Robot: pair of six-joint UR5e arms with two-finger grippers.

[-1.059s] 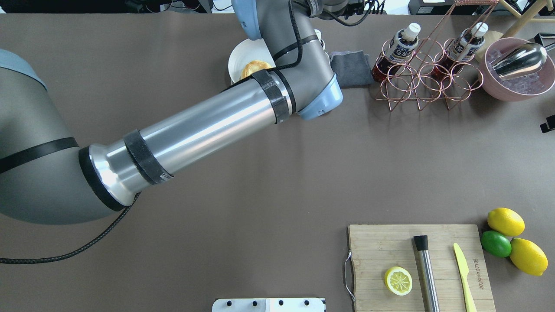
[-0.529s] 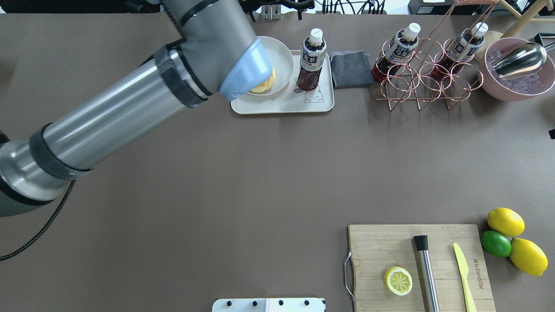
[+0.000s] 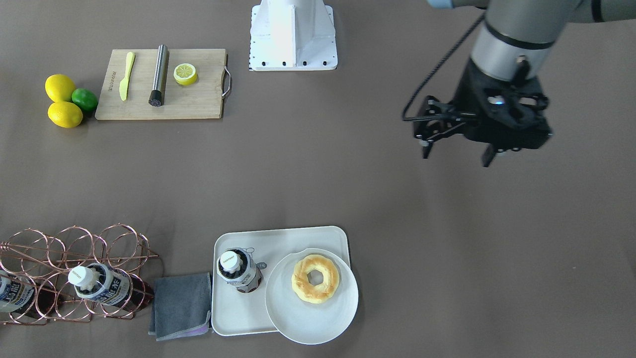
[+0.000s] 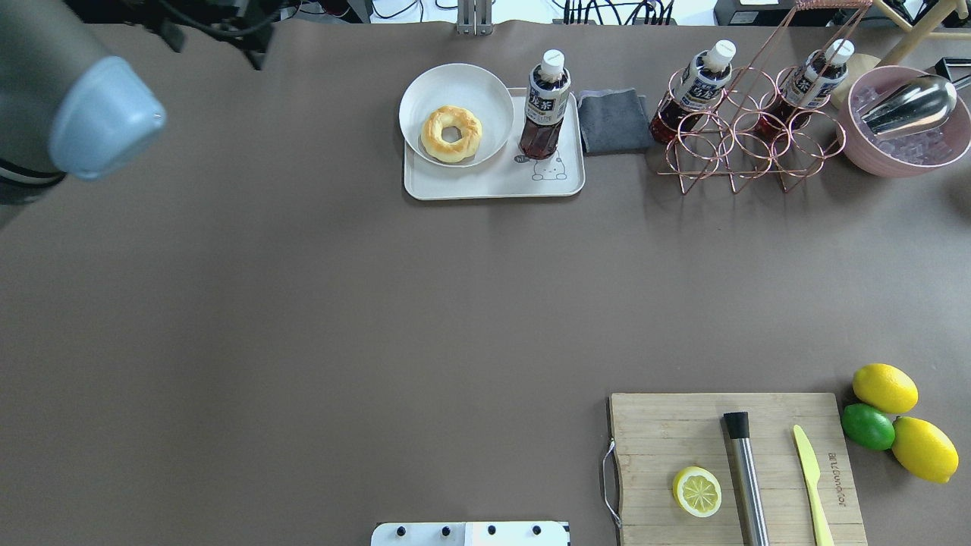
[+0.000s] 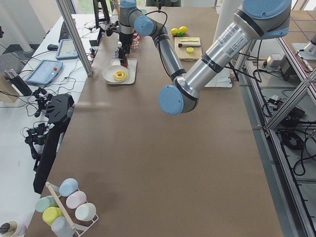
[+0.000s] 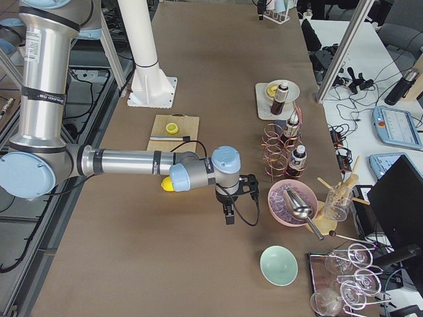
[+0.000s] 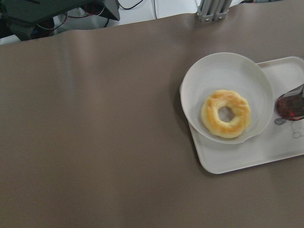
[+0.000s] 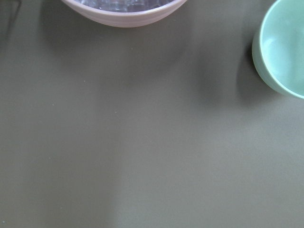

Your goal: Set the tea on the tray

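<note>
On the tray [image 4: 485,186], tea [image 4: 543,106] stands upright.
Left tool [image 3: 457,151], jaws apart, has withdrawn well clear of it; right tool [image 6: 229,214]: cannot tell.

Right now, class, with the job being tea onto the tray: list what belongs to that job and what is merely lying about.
Job: tea, standing on the tray; open left end effector, well clear.

Lying about: plate, doughnut, grey cloth, wire rack with two bottles, pink bowl, cutting board, lemons, lime.
</note>
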